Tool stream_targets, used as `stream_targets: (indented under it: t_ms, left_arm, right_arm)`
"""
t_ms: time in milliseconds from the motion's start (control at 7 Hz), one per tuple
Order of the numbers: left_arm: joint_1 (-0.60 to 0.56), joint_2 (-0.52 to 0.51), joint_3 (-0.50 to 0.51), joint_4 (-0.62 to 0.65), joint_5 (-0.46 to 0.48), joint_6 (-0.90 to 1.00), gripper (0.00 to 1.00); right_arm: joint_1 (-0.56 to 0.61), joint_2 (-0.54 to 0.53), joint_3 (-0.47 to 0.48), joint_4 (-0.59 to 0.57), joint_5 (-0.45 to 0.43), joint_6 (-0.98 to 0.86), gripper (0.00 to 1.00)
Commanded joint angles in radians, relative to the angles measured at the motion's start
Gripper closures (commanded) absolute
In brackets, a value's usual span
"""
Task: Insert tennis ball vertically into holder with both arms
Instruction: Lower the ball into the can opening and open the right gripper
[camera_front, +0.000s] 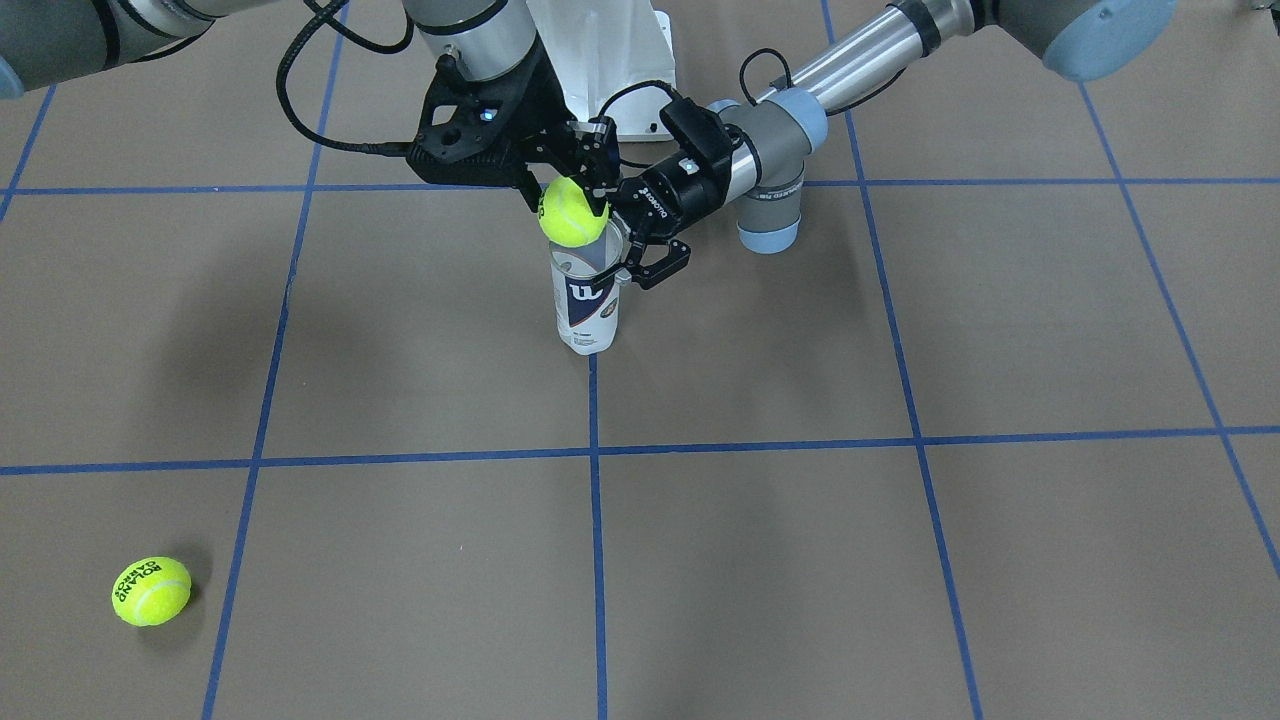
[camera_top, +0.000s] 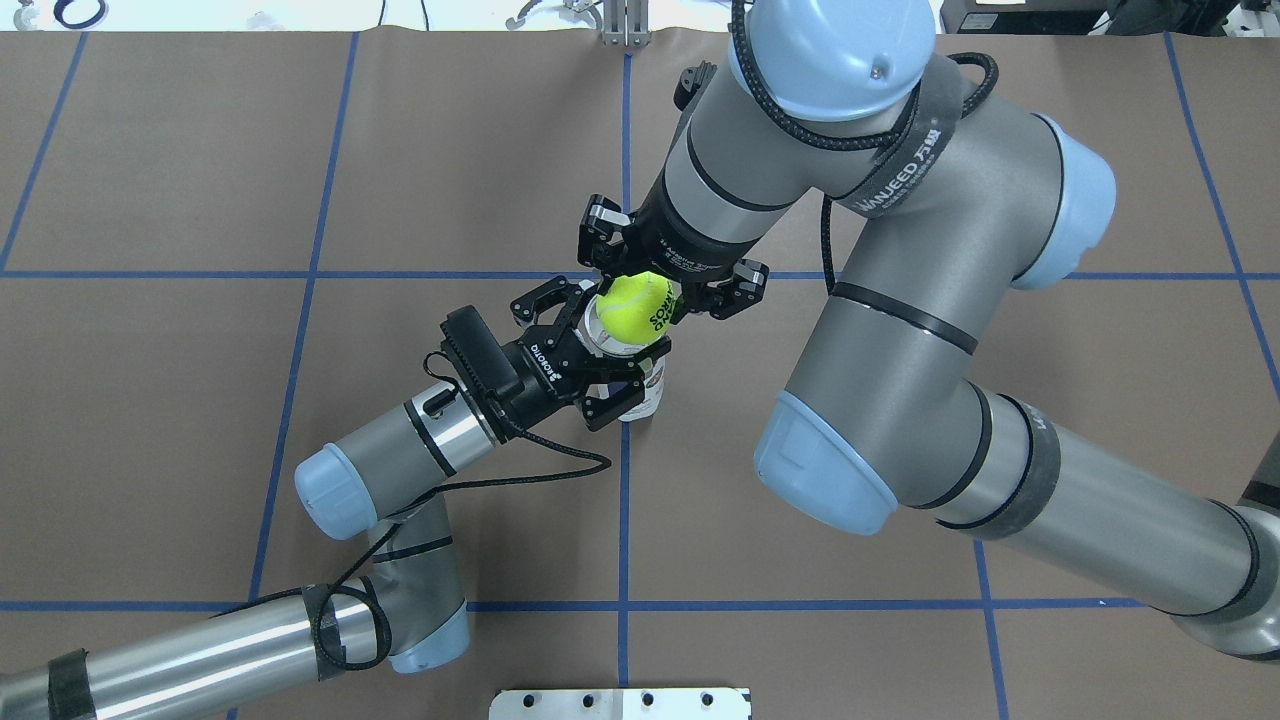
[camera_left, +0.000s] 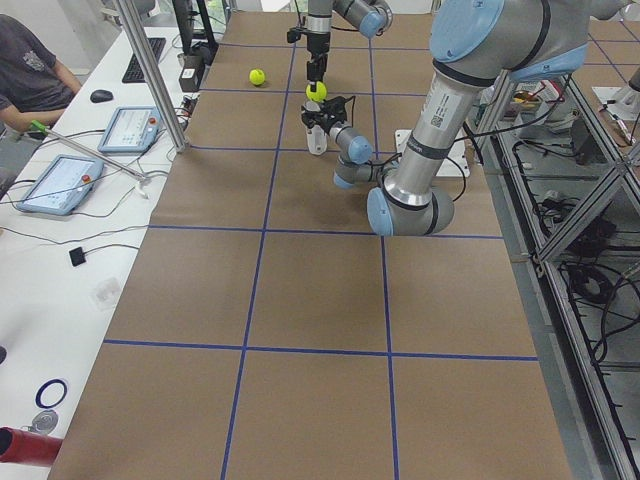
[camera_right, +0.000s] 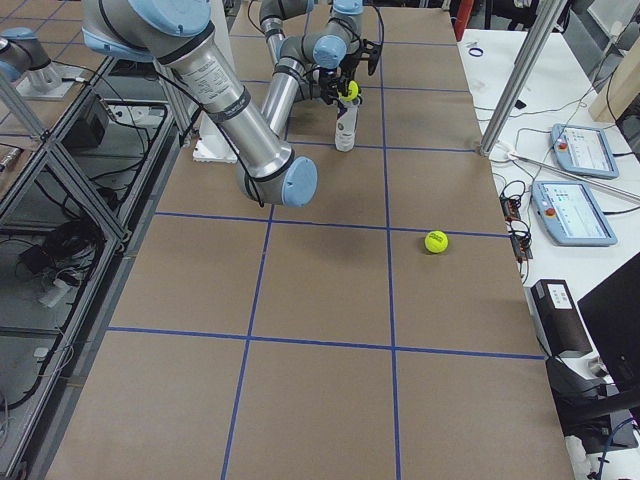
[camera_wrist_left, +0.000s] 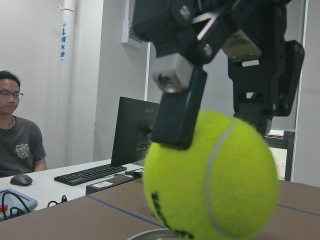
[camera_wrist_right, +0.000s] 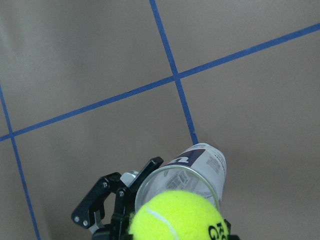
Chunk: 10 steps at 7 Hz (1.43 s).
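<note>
The holder (camera_front: 588, 305) stands upright on the brown table, clear with a navy and white "W" label; it also shows in the overhead view (camera_top: 641, 396) and the right wrist view (camera_wrist_right: 200, 165). My left gripper (camera_front: 612, 262) reaches in level and is open around the holder near its top rim (camera_top: 598, 352). My right gripper (camera_front: 573, 198) points down and is shut on a yellow-green tennis ball (camera_front: 572, 212), held just over the holder's open mouth (camera_top: 637, 305). The left wrist view shows a black finger (camera_wrist_left: 177, 112) pressed on the ball (camera_wrist_left: 215, 180).
A second tennis ball (camera_front: 151, 591) lies on the table far from the holder, toward the operators' side (camera_right: 436, 241). The white metal base (camera_front: 610, 60) stands behind the grippers. An operator (camera_left: 30, 80) sits at a side desk with tablets (camera_left: 60, 183).
</note>
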<state>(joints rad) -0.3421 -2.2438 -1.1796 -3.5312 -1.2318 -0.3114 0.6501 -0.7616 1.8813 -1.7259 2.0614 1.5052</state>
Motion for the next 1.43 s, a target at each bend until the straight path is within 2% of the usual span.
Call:
stream_targets:
  t_ms: [0,143,714,1000,1143,1286]
  left_arm:
    - [0.0,0.001,0.0,0.0,0.0,0.0,0.16]
    - [0.0,0.001,0.0,-0.002,0.0,0.0,0.16]
    - [0.005,0.003,-0.002,-0.002,0.0,0.0,0.12]
    - [0.005,0.003,-0.002,-0.002,0.0,0.0,0.12]
    - [0.005,0.003,-0.002,-0.002,0.0,0.0,0.12]
    - [0.005,0.003,-0.002,-0.002,0.0,0.0,0.12]
  right_arm:
    - [-0.001,0.002,-0.005,0.002,-0.001,0.0,0.14]
    - [-0.001,0.004,-0.007,0.002,-0.001,-0.002,0.02]
    - [0.005,-0.002,-0.008,0.003,0.002,-0.002,0.02]
    - [0.084,-0.082,-0.01,0.005,0.009,-0.025,0.02]
    - [0.152,-0.147,-0.013,0.006,0.011,-0.133,0.02]
    - [0.228,-0.206,-0.063,0.009,0.011,-0.31,0.02]
